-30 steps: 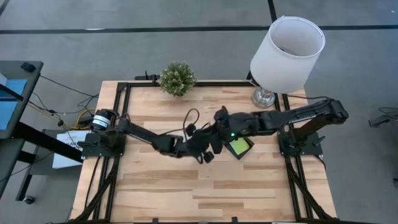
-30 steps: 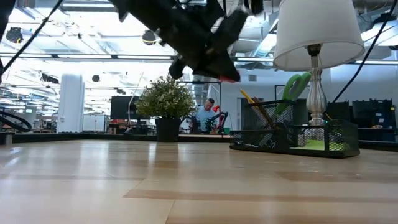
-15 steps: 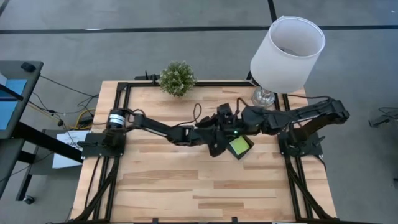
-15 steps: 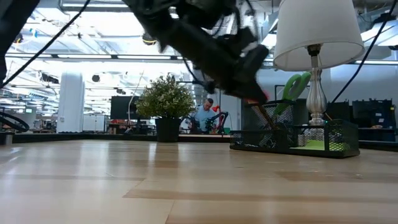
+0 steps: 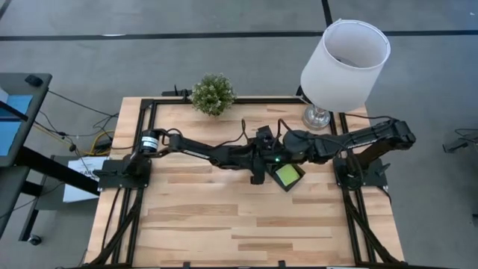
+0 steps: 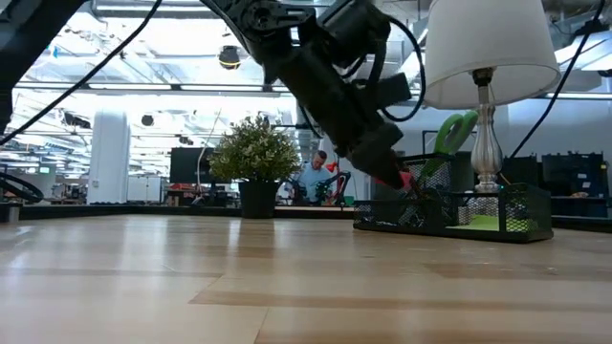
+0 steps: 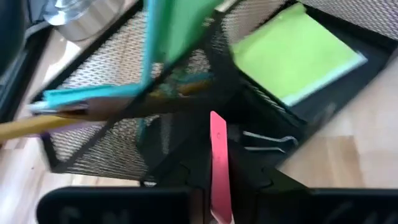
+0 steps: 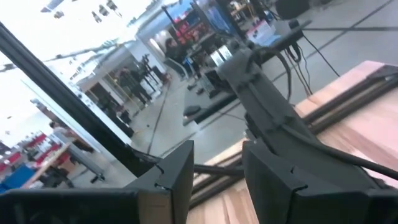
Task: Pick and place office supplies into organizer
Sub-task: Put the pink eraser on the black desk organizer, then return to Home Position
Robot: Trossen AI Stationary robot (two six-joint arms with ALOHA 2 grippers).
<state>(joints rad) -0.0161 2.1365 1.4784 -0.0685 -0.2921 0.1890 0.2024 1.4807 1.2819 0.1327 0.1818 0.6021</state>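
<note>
My left gripper [image 5: 259, 170] reaches across the table and hangs at the left end of the black mesh organizer [image 5: 287, 176], shut on a pink eraser [image 7: 218, 155]. In the left wrist view the organizer [image 7: 99, 143] holds the lime sticky-note pad [image 7: 292, 53], a binder clip [image 7: 267, 140], a teal pen [image 7: 87, 94], the yellow pencil [image 7: 31, 129] and the green scissors [image 7: 186, 31]. The low view shows the scissors' handles [image 6: 457, 129] standing up out of the raised back section. My right gripper [image 5: 263, 137] hovers part open high above the left one, touching nothing. My left gripper pinches the pink eraser between its two fingers [image 7: 186, 183], which lie on its flat sides. The free end [image 7: 216, 118] sticks out past the fingertips. The fingers slant down from the table's left. The eraser [image 6: 395, 178] is lifted clear, pointing down at the organizer [image 6: 449, 215].
A white-shaded lamp [image 5: 345, 56] stands at the far right corner, close behind the organizer. A small potted plant [image 5: 212, 93] sits at the far edge. Bare wooden table [image 5: 224, 224] fills the near half. People and desks show in the room beyond.
My left gripper has carried the pink eraser toward the table's right and downward, from well above the table to the organizer's left end. It has stayed shut on the eraser throughout.
</note>
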